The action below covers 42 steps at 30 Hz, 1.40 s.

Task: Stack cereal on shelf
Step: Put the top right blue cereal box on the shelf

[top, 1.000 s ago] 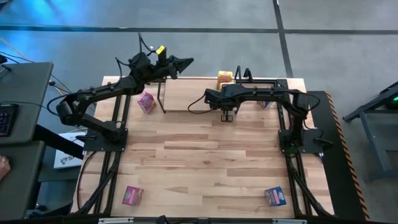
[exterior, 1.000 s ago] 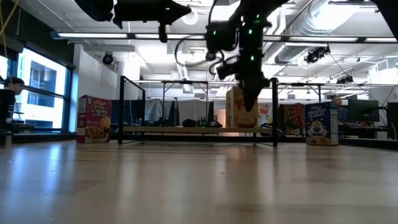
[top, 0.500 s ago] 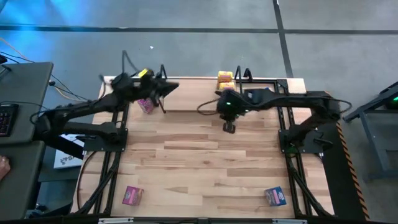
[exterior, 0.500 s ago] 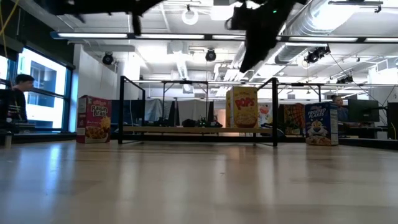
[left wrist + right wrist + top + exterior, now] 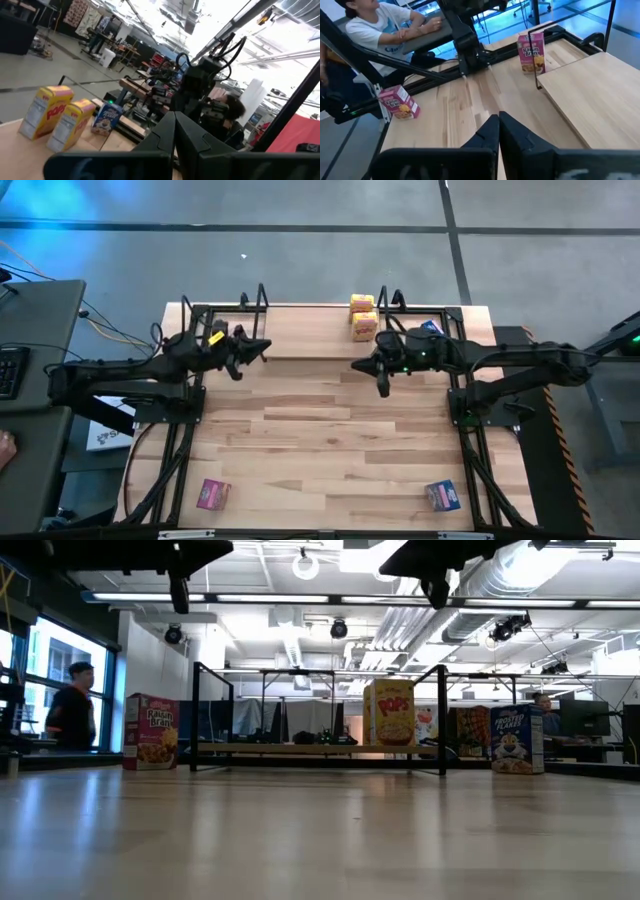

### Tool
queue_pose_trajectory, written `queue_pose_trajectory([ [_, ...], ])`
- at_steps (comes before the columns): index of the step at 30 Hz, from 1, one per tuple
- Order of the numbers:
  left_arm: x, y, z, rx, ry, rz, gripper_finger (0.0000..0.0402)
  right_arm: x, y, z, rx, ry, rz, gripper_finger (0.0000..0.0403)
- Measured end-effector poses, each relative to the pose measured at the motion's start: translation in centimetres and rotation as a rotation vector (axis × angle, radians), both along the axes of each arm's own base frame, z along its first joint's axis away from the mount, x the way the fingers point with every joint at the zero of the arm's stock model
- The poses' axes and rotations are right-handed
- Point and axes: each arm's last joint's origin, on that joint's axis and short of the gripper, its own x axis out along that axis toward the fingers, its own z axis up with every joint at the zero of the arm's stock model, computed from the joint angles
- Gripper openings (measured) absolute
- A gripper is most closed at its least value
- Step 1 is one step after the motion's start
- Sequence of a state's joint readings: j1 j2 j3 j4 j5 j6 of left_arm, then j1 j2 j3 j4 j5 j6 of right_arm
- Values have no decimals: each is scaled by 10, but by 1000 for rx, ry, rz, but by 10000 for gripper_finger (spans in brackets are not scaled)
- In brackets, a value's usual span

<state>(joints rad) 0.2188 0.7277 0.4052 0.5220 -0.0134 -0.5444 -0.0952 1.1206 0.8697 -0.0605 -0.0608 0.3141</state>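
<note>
Both claws clenched, nothing held: left gripper [image 5: 262, 346] and right gripper [image 5: 357, 366] hover by the shelf [image 5: 300, 330]. From above, two yellow boxes [image 5: 362, 316] stand on its board; pink box [image 5: 213, 494] and blue box [image 5: 442, 495] lie at the near table edge. Right wrist view shows the raisin-bran box [image 5: 530, 52] beside the shelf's end.

Six cereal boxes. Yellow, two: first yellow box [image 5: 362, 302], second yellow box [image 5: 364, 324]. Blue, two: first blue box [image 5: 107, 118], second blue box [image 5: 442, 495]. Pink, two: first pink box [image 5: 531, 51], second pink box [image 5: 212, 494]. One shelf [image 5: 300, 335]. One bench [image 5: 330, 440].
</note>
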Motion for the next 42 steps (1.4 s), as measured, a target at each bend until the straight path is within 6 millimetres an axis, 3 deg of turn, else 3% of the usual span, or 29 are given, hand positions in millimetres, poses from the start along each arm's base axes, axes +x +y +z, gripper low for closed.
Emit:
queue_pose_trajectory([
  [17,0,0,-1,21,10,4,0,1,-1,9,-6,-83,-5,0],
  [23,0,0,-1,64,20,14,0,-2,-6,13,19,-108,-110,7],
  [26,0,0,-1,63,20,14,0,-11,-14,15,42,-86,-192,38],
  [30,0,0,-1,63,19,14,0,-30,-25,29,21,9,-306,117],
  [37,0,0,-1,55,17,12,0,-58,-62,70,-207,420,-638,249],
  [39,0,0,-1,47,15,10,0,-68,-80,68,-177,578,-740,266],
  [42,0,0,-1,45,15,10,0,-84,-105,50,-53,803,-761,274],
])
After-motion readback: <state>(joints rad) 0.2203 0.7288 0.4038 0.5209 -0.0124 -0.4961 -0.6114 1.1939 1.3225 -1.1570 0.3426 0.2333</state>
